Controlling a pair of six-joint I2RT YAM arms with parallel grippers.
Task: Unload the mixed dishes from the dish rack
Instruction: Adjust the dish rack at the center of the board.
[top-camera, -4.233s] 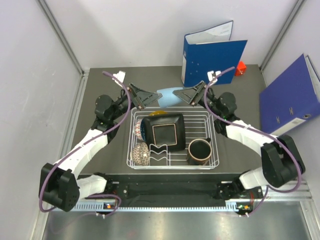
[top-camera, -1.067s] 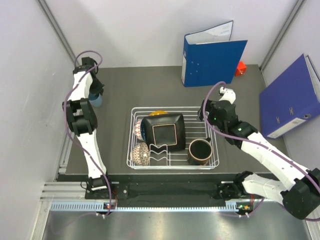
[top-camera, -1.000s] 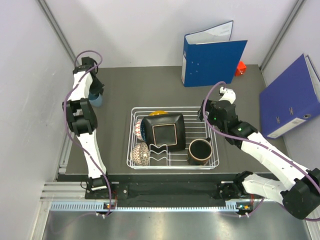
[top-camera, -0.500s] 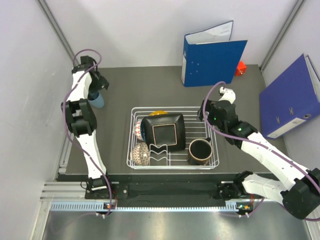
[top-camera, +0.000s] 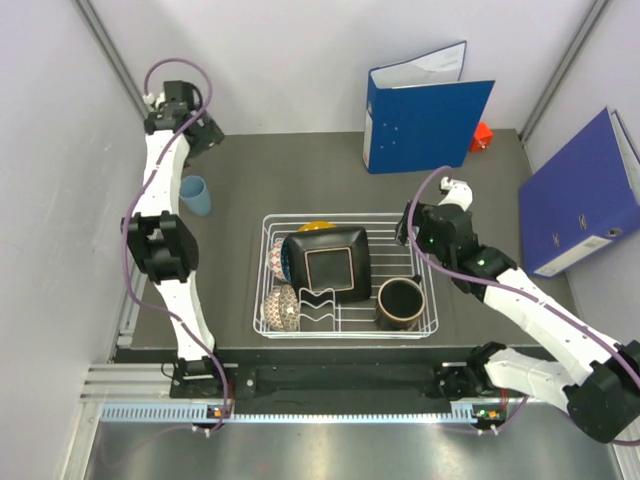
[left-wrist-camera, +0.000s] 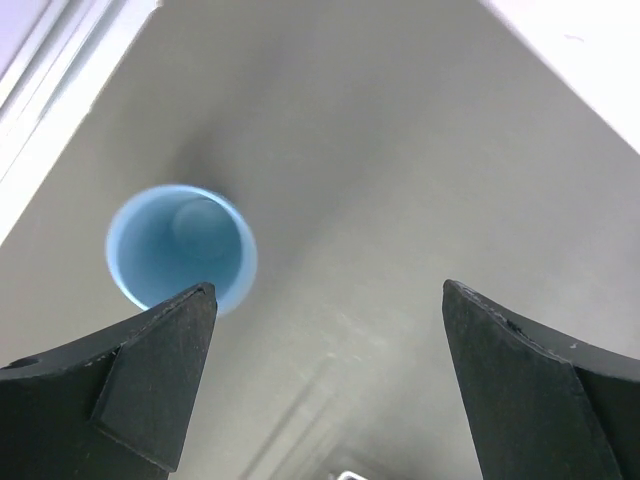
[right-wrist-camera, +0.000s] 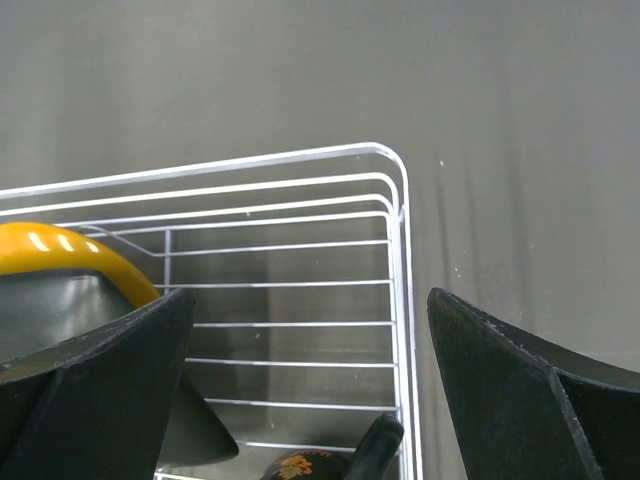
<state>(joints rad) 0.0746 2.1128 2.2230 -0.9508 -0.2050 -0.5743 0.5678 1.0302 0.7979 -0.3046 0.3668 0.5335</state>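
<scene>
Changed: the left gripper (top-camera: 205, 137) has lifted off the light blue cup (top-camera: 196, 195) and pulled back toward the far left corner. The right arm has moved down and to the right.
Dish rack: the white wire dish rack (top-camera: 421, 331) sits on the dark table (top-camera: 260, 185), near the middle, just beyond the arm bases.
Near row: the speckled bowl (top-camera: 281, 308) leans in the rack's near left corner. The dark brown mug (top-camera: 400, 302) stands upright in the near right corner.
Middle: the black square plate (top-camera: 330, 262) is propped up, its underside to the camera.
Far edge of rack: the yellow dish (top-camera: 313, 227) peeks out behind the plate.
Right gripper: the right gripper (right-wrist-camera: 311, 295) hangs over the rack's far right corner, fingers spread wide with nothing between them.
Cup: upright on the table, left of the rack and well apart from it, mouth up.
Left gripper: above and beyond the cup, fingers wide apart, clear of the cup and holding nothing.
Far side: two blue binders (top-camera: 425, 110) stand at the far right, with a red block (top-camera: 482, 137) between them.
</scene>
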